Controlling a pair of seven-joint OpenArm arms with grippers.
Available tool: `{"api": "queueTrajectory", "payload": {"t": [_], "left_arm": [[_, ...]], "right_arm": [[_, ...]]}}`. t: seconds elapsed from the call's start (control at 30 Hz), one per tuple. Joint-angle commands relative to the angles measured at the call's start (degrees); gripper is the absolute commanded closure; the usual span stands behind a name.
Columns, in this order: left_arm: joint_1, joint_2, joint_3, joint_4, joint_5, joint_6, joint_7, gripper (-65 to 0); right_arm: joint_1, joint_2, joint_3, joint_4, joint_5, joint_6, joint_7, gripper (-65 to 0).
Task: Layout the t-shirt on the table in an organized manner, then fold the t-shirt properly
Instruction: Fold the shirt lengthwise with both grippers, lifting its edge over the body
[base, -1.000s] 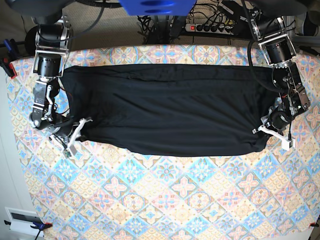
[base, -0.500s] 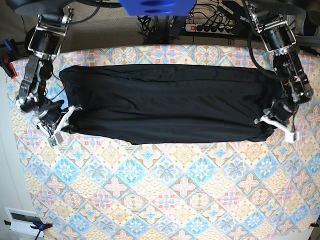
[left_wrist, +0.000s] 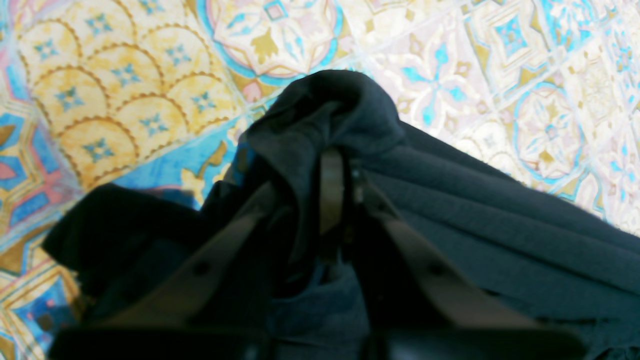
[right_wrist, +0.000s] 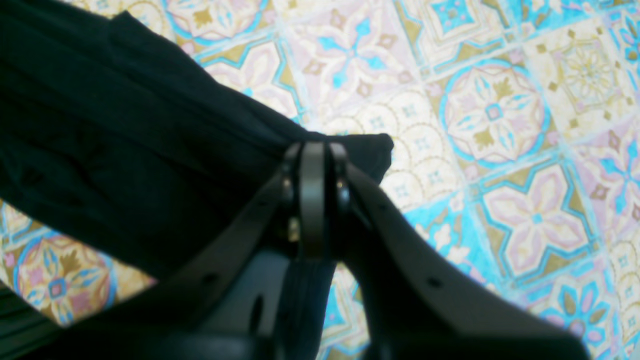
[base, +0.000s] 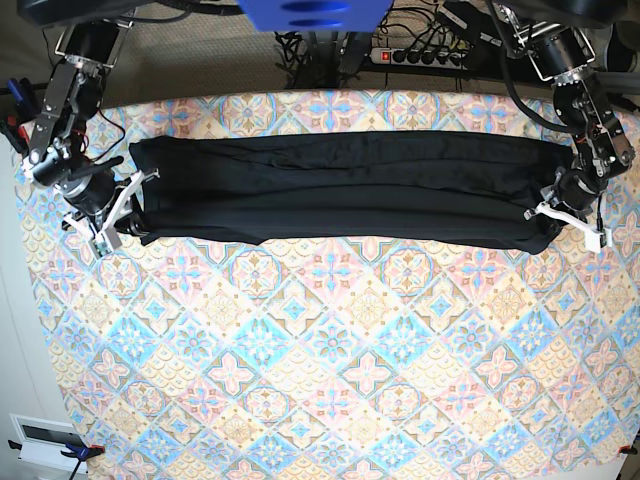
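I'm seeing the t-shirt (base: 345, 190) lying as a long band across the far part of the table (base: 330, 400), w/ an arm standing at each end, leaving the whole near side open for passing a gripper.

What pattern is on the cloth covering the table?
Diamond floral tiles in blue, pink and cream cover the table; the base view shows it best.
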Motion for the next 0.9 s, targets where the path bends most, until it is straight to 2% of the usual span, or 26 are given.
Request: {"api": "queueTrajectory", "payload": {"t": [0.0,0.4,0.57,0.67,0.77,0.87], "left_arm": [[-0.4,-1.3,-0.5,1.2,0.1,0.0,-1.5,-0.3],[5.1,-1.5,-0.5,5.4,0.4,0.1,-1.4,-0.4],[6.1,-1.3,-0.1,5.4,5.0,0.2,-0.9,-1.2],[6.2,-1.2,-0.1,5.4,6.9,0.2,1.4,-6.3],[6.1,-1.3,-0.1,5.4,7.3,0.2,5.2,-16.0],[6.3,-1.4,-0.3,5.3,7.3,0.2,6.1,-26.2]], "right_arm": [[-0.2,1.1,0.6,1.4,0.5,-0.3,1.0,0.0],[-5.6,2.2,-0.3,1.8,0.2,-0.3,1.0,0.0],[-5.4,2.4,-4.2,1.7,-2.0,-0.3,1.0,0.0],[-5.2,2.3,-6.4,1.7,-6.4,-0.3,1.0,0.0],[-5.2,2.2,-7.4,1.7,-9.3,-0.3,1.0,0.0],[-5.2,2.1,-7.4,1.7,-10.3,-0.3,1.0,0.0]]}}
